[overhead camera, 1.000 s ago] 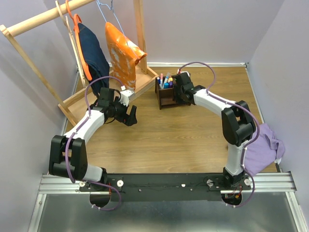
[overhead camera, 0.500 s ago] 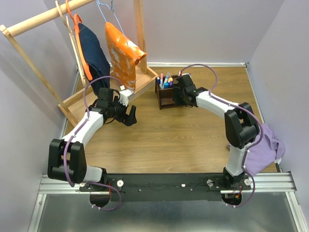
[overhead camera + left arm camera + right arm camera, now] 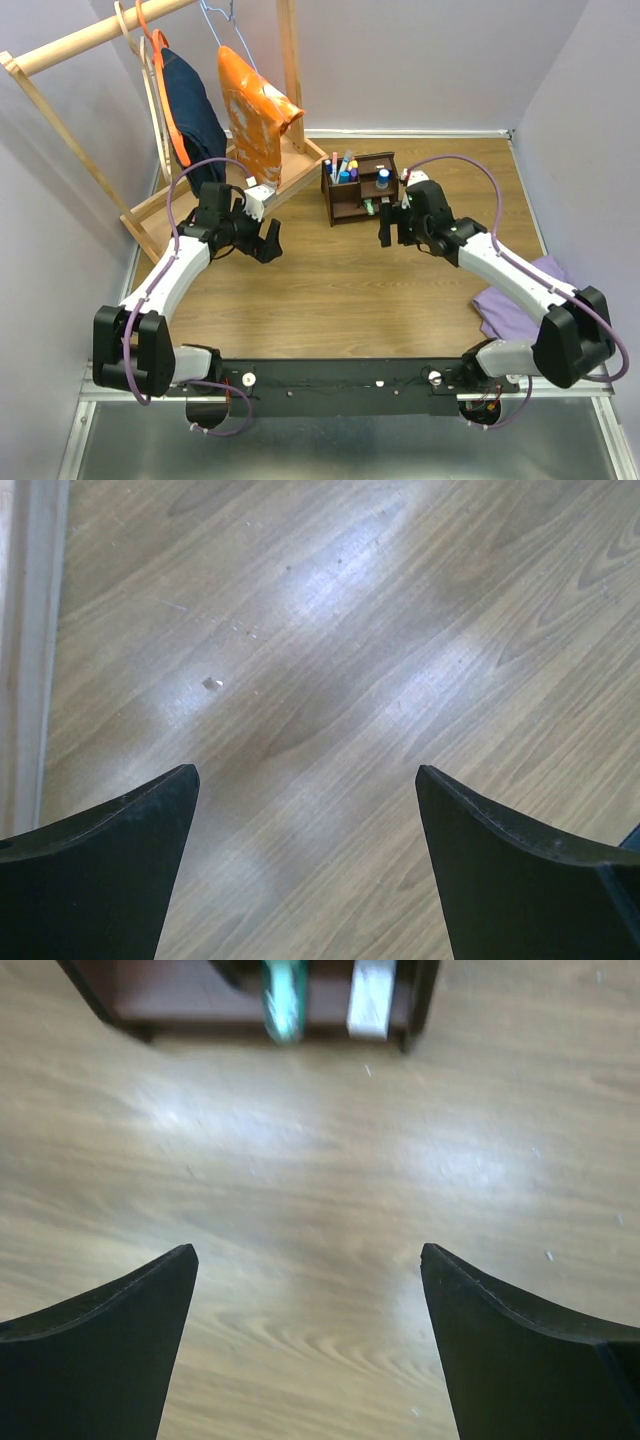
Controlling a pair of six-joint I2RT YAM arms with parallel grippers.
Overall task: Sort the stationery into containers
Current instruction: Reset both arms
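Note:
The dark brown wooden organizer stands at the back middle of the table. Several pens and markers stick up from its top compartments, and a blue-capped piece sits at its right. In the right wrist view a green item and a white item lie in its lower shelf. My right gripper is open and empty, just in front of and right of the organizer. To the organizer's left, my left gripper is open and empty over bare wood.
A pale wooden clothes rack stands at the back left with a navy garment and an orange one; its base rail is close to the left gripper. A purple cloth lies at the right under the right arm.
My right gripper has pulled back from the organizer toward the near right, and its jaws have opened. The left arm has barely moved.

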